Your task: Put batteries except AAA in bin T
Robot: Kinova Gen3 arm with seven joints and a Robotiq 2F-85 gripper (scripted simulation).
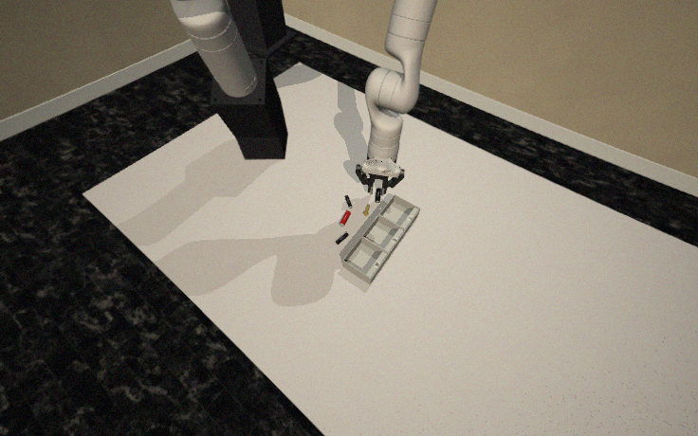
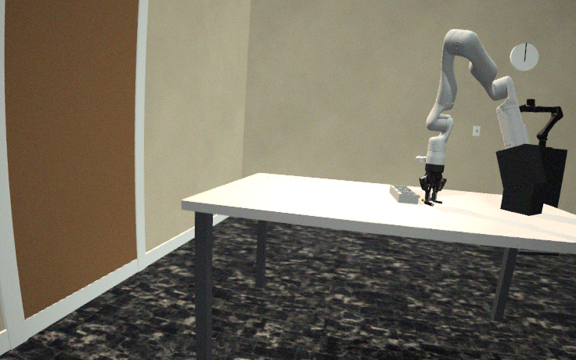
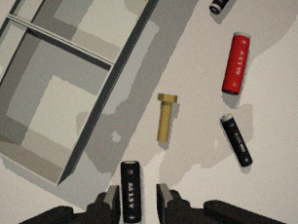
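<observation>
My gripper [image 1: 376, 190] [image 2: 430, 199] [image 3: 138, 197] is partly open and low, its fingers on either side of a black AA battery [image 3: 130, 192]. The battery is nearer the left finger, with a gap to the right one. A red AA battery [image 1: 344, 218] [image 3: 236, 63] lies farther off. A thinner black battery [image 1: 348, 201] [image 3: 237, 140], which looks like an AAA, lies to the right in the wrist view. Another black battery [image 1: 341, 238] [image 3: 219, 6] is cut off at the wrist view's top; its size is unreadable. The three-bin tray [image 1: 357, 272] [image 3: 93, 122] stands beside them; its letters are unreadable.
A brass bolt [image 1: 366, 209] [image 3: 165, 117] lies between the tray and the thinner black battery. The tray's near corner [image 3: 59, 183] is close to the gripper's left side in the wrist view. The black arm base [image 1: 262, 134] stands at the back left of the table.
</observation>
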